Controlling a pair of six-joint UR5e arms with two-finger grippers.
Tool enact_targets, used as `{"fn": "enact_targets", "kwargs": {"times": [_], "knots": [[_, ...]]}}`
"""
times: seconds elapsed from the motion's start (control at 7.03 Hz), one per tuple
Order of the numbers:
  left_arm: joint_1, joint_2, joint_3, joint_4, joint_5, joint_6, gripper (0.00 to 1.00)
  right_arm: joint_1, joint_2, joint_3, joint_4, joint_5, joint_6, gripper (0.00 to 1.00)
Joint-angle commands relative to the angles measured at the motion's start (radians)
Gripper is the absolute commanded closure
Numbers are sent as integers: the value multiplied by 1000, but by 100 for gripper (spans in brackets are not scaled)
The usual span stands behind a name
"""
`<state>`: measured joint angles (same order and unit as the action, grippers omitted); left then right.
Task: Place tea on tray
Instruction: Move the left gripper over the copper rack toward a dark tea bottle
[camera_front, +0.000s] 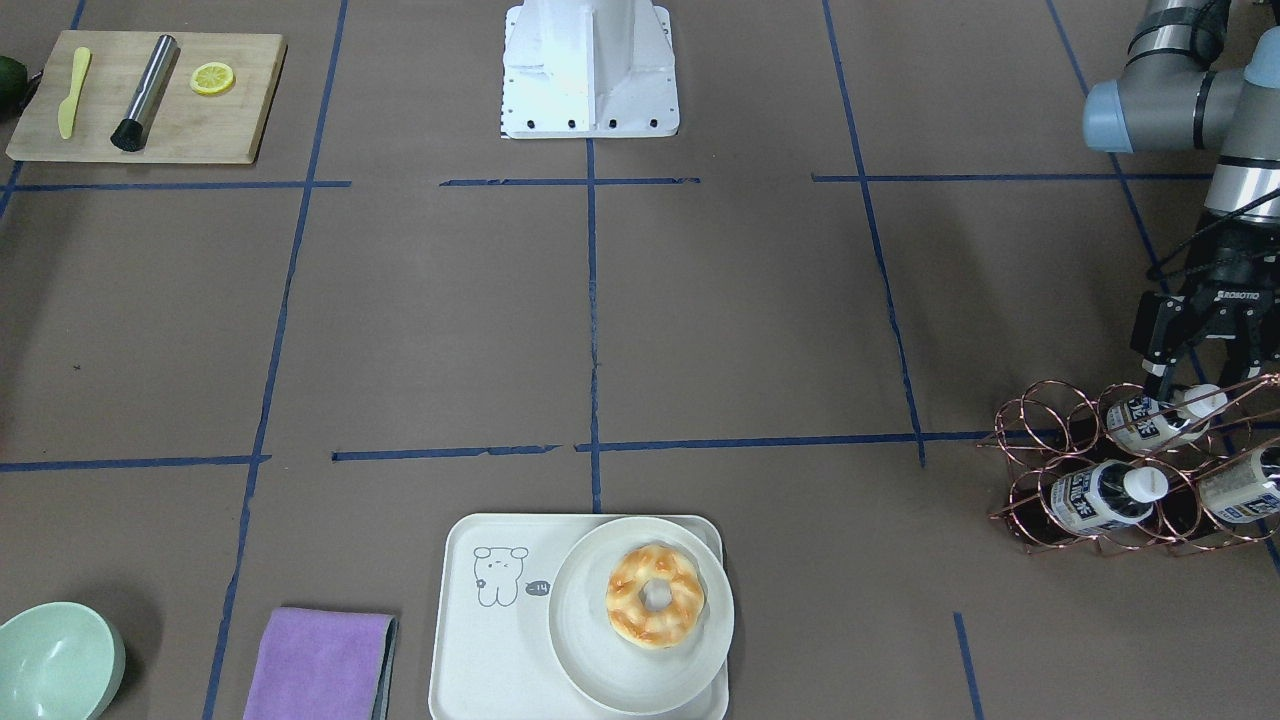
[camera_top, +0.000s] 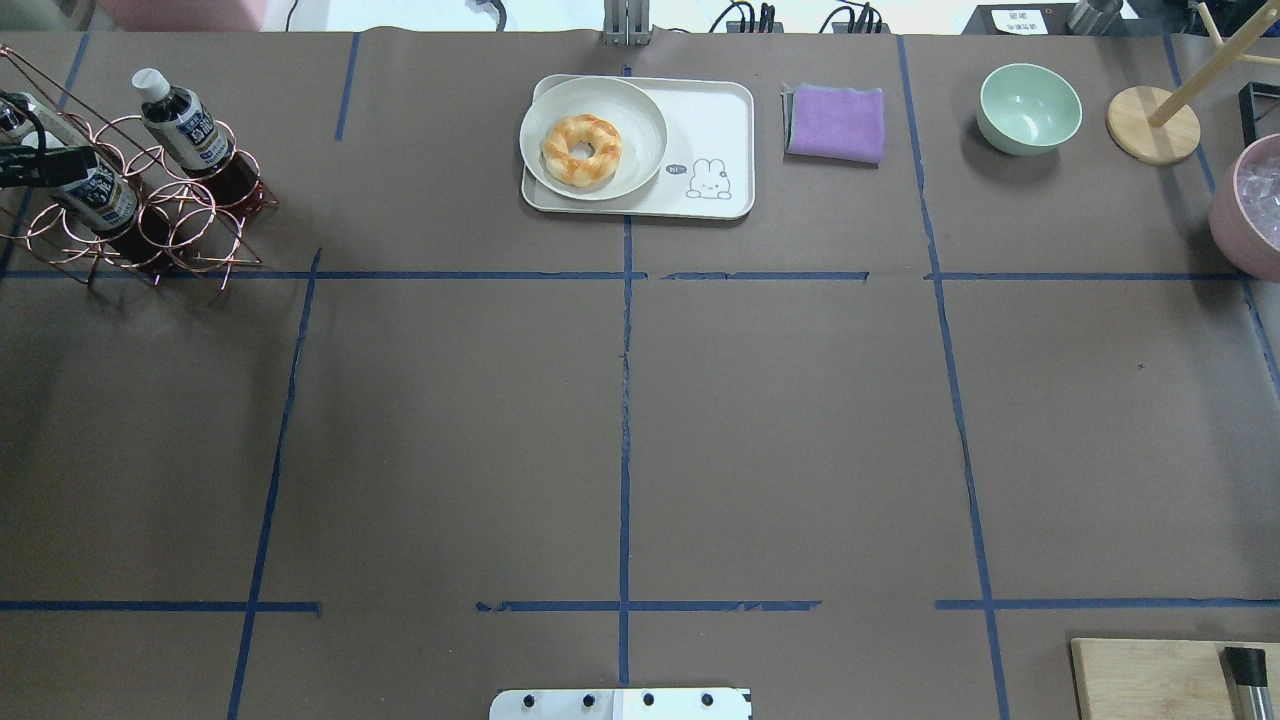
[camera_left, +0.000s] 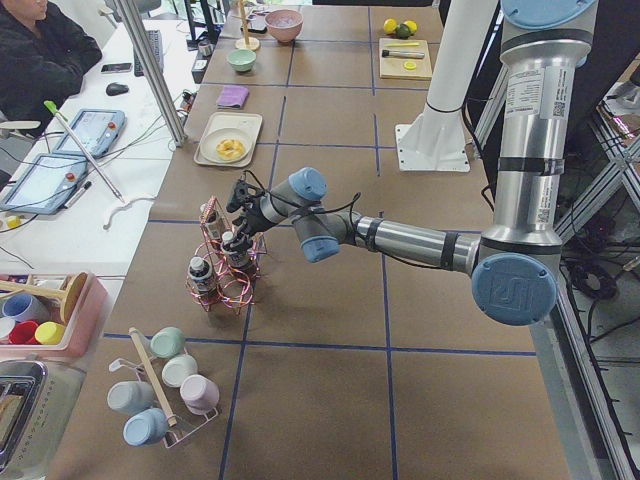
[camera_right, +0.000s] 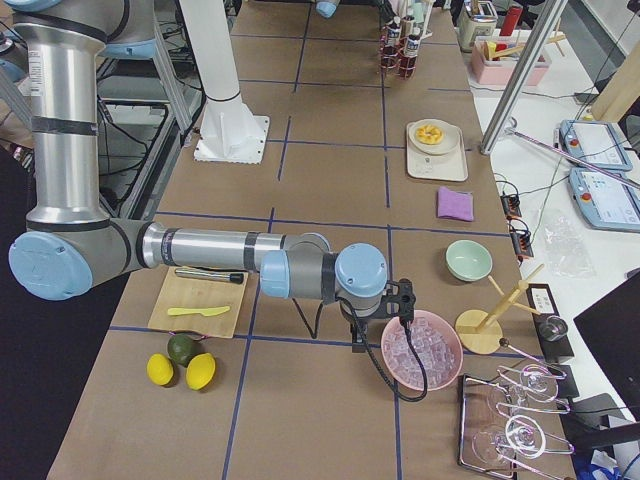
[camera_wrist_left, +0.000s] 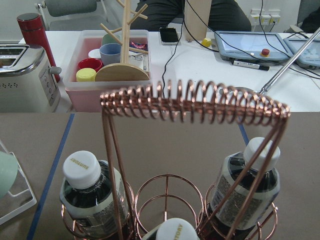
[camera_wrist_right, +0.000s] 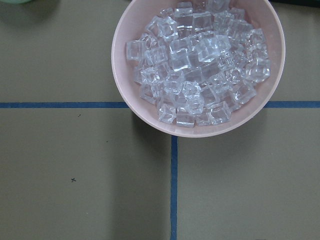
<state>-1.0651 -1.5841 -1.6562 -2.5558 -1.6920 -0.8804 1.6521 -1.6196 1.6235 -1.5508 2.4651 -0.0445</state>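
Observation:
Three tea bottles lie in a copper wire rack (camera_front: 1030, 440) at the table's left end: a top one (camera_front: 1150, 420) and two lower ones (camera_front: 1100, 495) (camera_front: 1240, 485). My left gripper (camera_front: 1200, 380) hangs open just behind the top bottle's white cap, its fingers on either side of the cap and apart from it. The left wrist view looks into the rack at the same bottles (camera_wrist_left: 90, 192) (camera_wrist_left: 247, 185). The cream tray (camera_front: 490, 650) lies at the far middle edge and carries a round plate (camera_front: 590, 660) with a doughnut (camera_front: 655, 595). My right gripper (camera_right: 398, 300) hovers over a pink bowl; it is open.
The pink bowl of ice (camera_wrist_right: 200, 65) sits below the right wrist. Beside the tray are a purple cloth (camera_front: 320, 665) and a green bowl (camera_front: 55, 660). A wooden board (camera_front: 150, 95) holds a knife, a metal cylinder and a lemon slice. A wooden stand (camera_top: 1150, 125) rises at the far right.

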Motion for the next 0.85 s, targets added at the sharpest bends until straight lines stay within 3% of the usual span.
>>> {"fn": "enact_targets", "kwargs": {"times": [0.0, 0.71], "knots": [[0, 1, 4, -1, 0, 3, 25, 0, 1, -1, 0, 0, 0, 0], [0, -2, 1, 2, 0, 38, 27, 0, -2, 4, 0, 2, 0, 0]]}}
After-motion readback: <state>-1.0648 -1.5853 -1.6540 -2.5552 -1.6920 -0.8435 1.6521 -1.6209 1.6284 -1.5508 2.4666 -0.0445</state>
